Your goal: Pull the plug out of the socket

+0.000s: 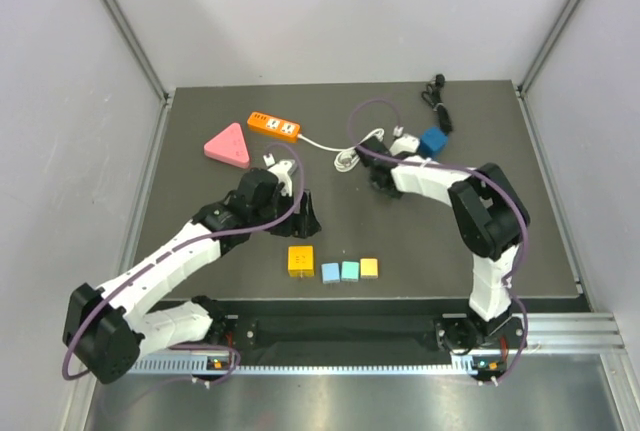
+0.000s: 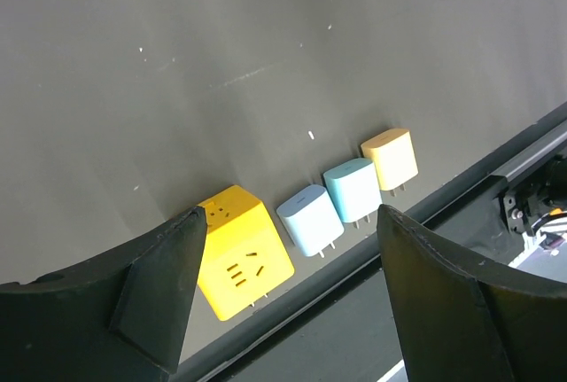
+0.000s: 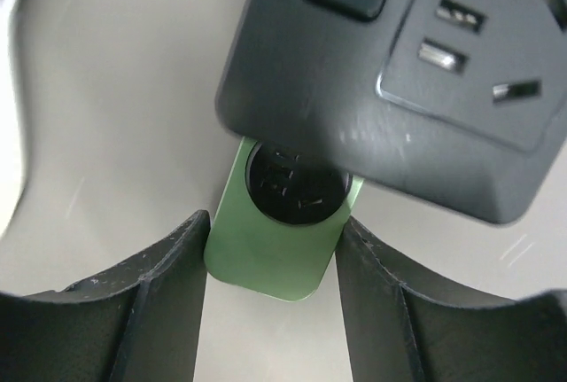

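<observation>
Here we see the right fingers (image 3: 151, 302) pinching the green plug (image 3: 266, 267), one finger against each of its sides. The plug has a round black disc on its face. It sits tucked under one edge of the black socket (image 3: 354, 72), which carries a power button and slotted outlets. Both lie on the desk (image 1: 450, 251), right of its middle and near a blue cube (image 1: 433, 141). We find the left fingers (image 2: 159, 293) spread wide and holding nothing, above a yellow cube socket (image 2: 244, 253). Beside it stand a pale blue adapter (image 2: 310, 220), a teal adapter (image 2: 353, 190) and a yellow adapter (image 2: 390, 159) in a row. An orange power strip (image 1: 274, 125) and a pink triangle (image 1: 226, 145) lie toward the far left.
</observation>
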Robot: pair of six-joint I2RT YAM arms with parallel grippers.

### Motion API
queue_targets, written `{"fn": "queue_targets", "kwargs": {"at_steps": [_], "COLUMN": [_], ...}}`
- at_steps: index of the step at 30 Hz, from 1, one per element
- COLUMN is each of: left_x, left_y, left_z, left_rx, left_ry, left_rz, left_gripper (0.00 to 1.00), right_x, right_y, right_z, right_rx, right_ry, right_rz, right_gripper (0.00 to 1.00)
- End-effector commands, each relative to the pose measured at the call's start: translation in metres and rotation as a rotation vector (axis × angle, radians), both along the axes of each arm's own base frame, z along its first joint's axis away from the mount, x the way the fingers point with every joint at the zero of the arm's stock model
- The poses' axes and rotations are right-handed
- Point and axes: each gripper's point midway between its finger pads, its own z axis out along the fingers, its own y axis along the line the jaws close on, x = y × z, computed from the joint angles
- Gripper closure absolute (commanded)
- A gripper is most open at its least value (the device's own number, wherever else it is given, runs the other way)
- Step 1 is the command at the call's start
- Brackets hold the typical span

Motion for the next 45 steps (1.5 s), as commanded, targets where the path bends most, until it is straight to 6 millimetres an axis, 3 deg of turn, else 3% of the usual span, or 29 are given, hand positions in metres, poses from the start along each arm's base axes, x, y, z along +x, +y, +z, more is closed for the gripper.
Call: {"fn": "queue_targets", "kwargs": {"at_steps": [1, 3, 6, 9, 11, 12, 15, 17, 18, 19, 20, 21, 22, 23, 24, 25, 28, 33, 41, 45], "left_x": [0.014, 0.016, 0.02, 0.023, 0.032, 0.032, 0.048, 0.058, 0.064, 0.073, 0.077, 0.082, 0.093, 0.096, 0.1, 0.109, 0.125, 0.154, 0.164, 0.161], "left_y": [-0.015, -0.017, -0.022, -0.027, -0.034, -0.034, -0.046, -0.053, -0.059, -0.067, -0.072, -0.079, -0.088, -0.095, -0.099, -0.107, -0.12, -0.134, -0.146, -0.148], "left_z": [0.022, 0.021, 0.019, 0.017, 0.016, 0.016, 0.01, 0.01, -0.002, 0.005, 0.002, -0.013, -0.007, -0.011, -0.029, -0.025, -0.045, -0.059, -0.078, -0.094], "left_rx": [-0.049, -0.045, -0.049, -0.056, -0.066, -0.066, -0.06, -0.06, -0.044, -0.057, -0.05, -0.028, -0.032, -0.017, 0.016, 0.019, 0.042, 0.022, 0.055, 0.059], "left_ry": [-0.072, -0.072, -0.067, -0.063, -0.07, -0.07, -0.078, -0.094, -0.073, -0.095, -0.094, -0.071, -0.108, -0.113, -0.089, -0.117, -0.127, -0.216, -0.263, -0.236], "left_rz": [-0.036, -0.038, -0.045, -0.052, -0.055, -0.055, -0.064, -0.072, -0.082, -0.091, -0.105, -0.115, -0.133, -0.147, -0.154, -0.169, -0.168, -0.123, -0.138, -0.148], "left_gripper": [0.18, 0.16, 0.13, 0.11, 0.1, 0.1, 0.1, 0.11, 0.11, 0.13, 0.13, 0.13, 0.13, 0.13, 0.12, 0.11, 0.08, 0.1, 0.19, 0.25], "right_x": [-0.021, -0.023, -0.014, -0.01, -0.017, -0.018, -0.031, -0.037, -0.041, -0.042, -0.046, -0.048, -0.051, -0.054, -0.059, -0.061, -0.072, -0.086, -0.096, -0.088], "right_y": [0.084, 0.089, 0.085, 0.076, 0.062, 0.061, 0.031, 0.018, 0.01, -0.006, -0.009, -0.028, -0.037, -0.043, -0.06, -0.066, -0.082, -0.092, -0.091, -0.083], "right_z": [0.032, 0.035, 0.056, 0.082, 0.117, 0.117, 0.147, 0.152, 0.163, 0.155, 0.154, 0.151, 0.148, 0.146, 0.142, 0.141, 0.137, 0.133, 0.129, 0.132], "right_rx": [0.226, 0.22, 0.19, 0.16, 0.17, 0.162, 0.156, 0.161, 0.165, 0.163, 0.186, 0.194, 0.199, 0.21, 0.214, 0.219, 0.234, 0.238, 0.263, 0.298], "right_ry": [-0.048, -0.032, -0.058, -0.078, -0.127, -0.126, -0.185, -0.192, -0.216, -0.197, -0.188, -0.185, -0.179, -0.175, -0.174, -0.176, -0.175, -0.173, -0.164, -0.172], "right_rz": [0.145, 0.19, 0.256, 0.309, 0.361, 0.37, 0.374, 0.383, 0.398, 0.383, 0.41, 0.376, 0.363, 0.364, 0.332, 0.326, 0.314, 0.321, 0.332, 0.337], "right_gripper": [0.74, 0.57, 0.32, 0.11, 0.03, 0.03, 0.02, 0.0, 0.0, 0.0, 0.0, 0.0, 0.0, 0.0, 0.0, 0.0, 0.0, 0.0, 0.0, 0.0]}}
